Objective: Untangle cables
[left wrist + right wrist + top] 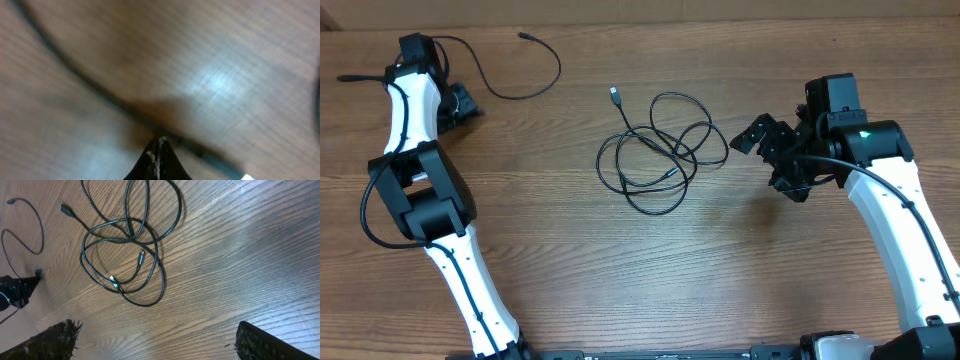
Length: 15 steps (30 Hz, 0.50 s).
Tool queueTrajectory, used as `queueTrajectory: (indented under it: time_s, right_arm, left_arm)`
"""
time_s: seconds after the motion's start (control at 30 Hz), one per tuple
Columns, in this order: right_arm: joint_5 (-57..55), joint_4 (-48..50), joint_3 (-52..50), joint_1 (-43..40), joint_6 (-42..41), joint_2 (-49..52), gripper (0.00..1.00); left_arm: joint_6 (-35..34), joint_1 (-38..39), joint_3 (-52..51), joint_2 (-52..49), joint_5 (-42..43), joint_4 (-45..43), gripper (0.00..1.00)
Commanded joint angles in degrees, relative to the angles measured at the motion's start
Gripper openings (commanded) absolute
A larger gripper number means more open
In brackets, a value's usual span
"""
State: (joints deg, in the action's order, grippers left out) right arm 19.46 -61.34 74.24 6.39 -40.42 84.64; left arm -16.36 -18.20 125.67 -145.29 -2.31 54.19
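Two cables [660, 148] lie tangled in loose loops at the table's middle, one plug end [615, 93] pointing up-left; the right wrist view shows the same tangle [129, 230]. A third cable [510, 97] lies apart at the upper left in an open arc. My left gripper [463, 103] sits at that arc's near end. In the blurred left wrist view its jaws [160, 142] are pressed together right on this cable [75, 70]. My right gripper [770, 155] hangs just right of the tangle. It is wide open [160, 345], with only bare wood between its fingers.
The wooden table [650, 270] carries both white arms, one at each side. A thicker black cord [350, 77] loops out to the left of the left arm. In the right wrist view, the left gripper [15, 292] shows at the far left by the separated cable [42, 230].
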Motion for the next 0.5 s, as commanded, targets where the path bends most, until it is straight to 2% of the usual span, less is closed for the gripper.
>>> queueTrajectory:
  time_s: [0.0,0.27,0.47]
  right_arm:
    - [-0.4,0.1,0.7,-0.1,0.4,-0.5,1.00]
    - [-0.4,0.1,0.7,-0.1,0.4,-0.5,1.00]
    - [-0.4,0.1,0.7,-0.1,0.4,-0.5,1.00]
  left_arm:
    - [2.2,-0.1,-1.8,-8.8,7.0,-2.2,0.04]
    - [2.2,0.3,-1.3,-10.9,12.2,-11.0,0.04]
    - [4.7,0.2,11.5,-10.8,12.9,-7.0,0.04]
